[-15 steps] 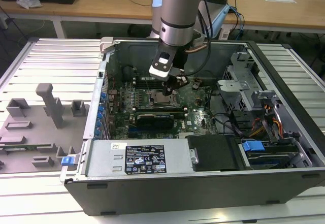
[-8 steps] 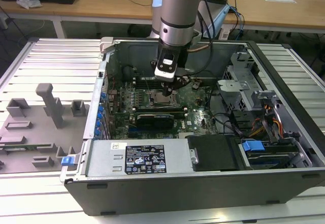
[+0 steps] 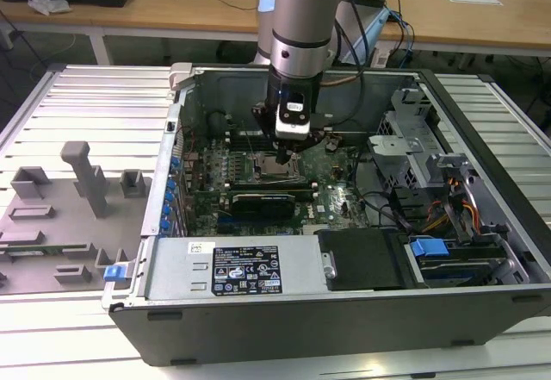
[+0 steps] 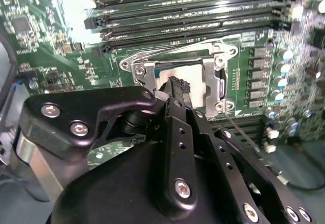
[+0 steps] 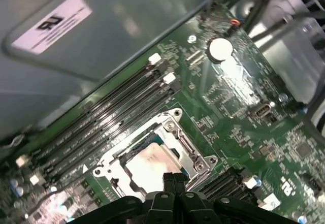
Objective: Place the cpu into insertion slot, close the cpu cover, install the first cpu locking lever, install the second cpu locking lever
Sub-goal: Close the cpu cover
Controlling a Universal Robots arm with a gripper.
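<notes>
above insertion slot [image 3: 265, 170], gripper [image 5: 172, 178] closed, empty, tips just over cpu [image 5: 150, 165]. cpu likely light, rigid, fragile; grip by opposite edges.

Room light falls evenly from above. In the exterior view the slatted table [image 3: 86, 96] reads bright and pale. The inside of the computer case [image 3: 344, 324] lies in shade, and the motherboard [image 3: 340, 197] appears dim. In the second wrist view a hard glare washes out a patch of the motherboard [image 4: 71, 5] beside the memory slots [image 4: 193, 16]. The gripper [image 4: 177, 88] body, close to the lens, shows a grey sheen and soft focus. In the first wrist view the cpu [image 5: 152, 165] top glares almost white, and the metal panel [image 5: 117, 46] is blurred.
</notes>
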